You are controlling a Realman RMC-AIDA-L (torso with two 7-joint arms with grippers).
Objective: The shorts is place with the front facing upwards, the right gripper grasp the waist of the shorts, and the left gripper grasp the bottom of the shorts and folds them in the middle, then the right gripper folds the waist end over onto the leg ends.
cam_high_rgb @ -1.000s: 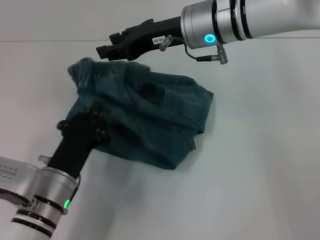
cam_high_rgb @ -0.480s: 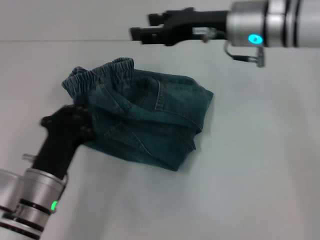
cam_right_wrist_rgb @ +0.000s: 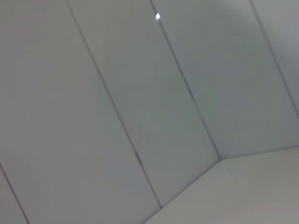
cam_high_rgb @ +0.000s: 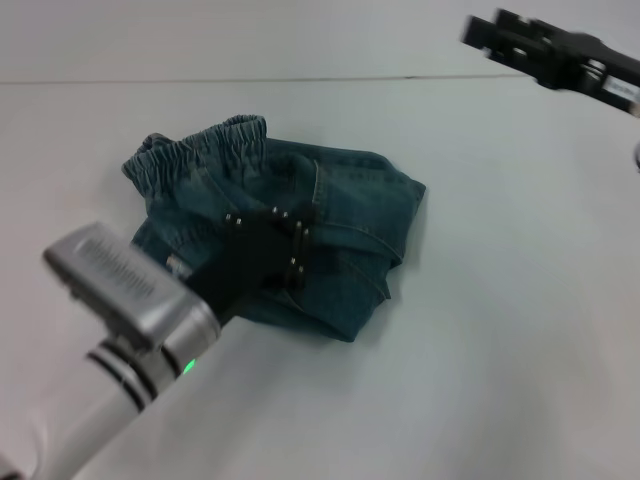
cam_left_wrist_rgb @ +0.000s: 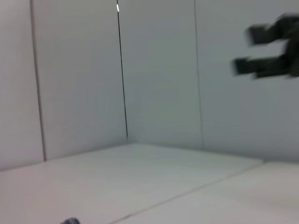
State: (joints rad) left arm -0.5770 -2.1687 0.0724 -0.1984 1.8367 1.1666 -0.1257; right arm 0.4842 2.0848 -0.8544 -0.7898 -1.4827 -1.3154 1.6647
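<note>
The right gripper has let go: it (fingers apart, empty) has pulled off to the upper right, while the left gripper (cam_high_rgb: 262, 250), its finger state unclear, now hovers mid-frame over the shorts (cam_high_rgb: 350, 215). The shorts lie bundled at centre left, the waist (cam_high_rgb: 195, 147) upward, so the folding looks unfinished.

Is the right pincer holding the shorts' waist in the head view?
No, the right pincer is up at the far right, well clear of the shorts and their waist.

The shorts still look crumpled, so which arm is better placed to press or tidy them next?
Probably the left. The left gripper hangs right over the middle of the shorts, while the right gripper is far off at the table's back right corner, well clear of the waist.
</note>
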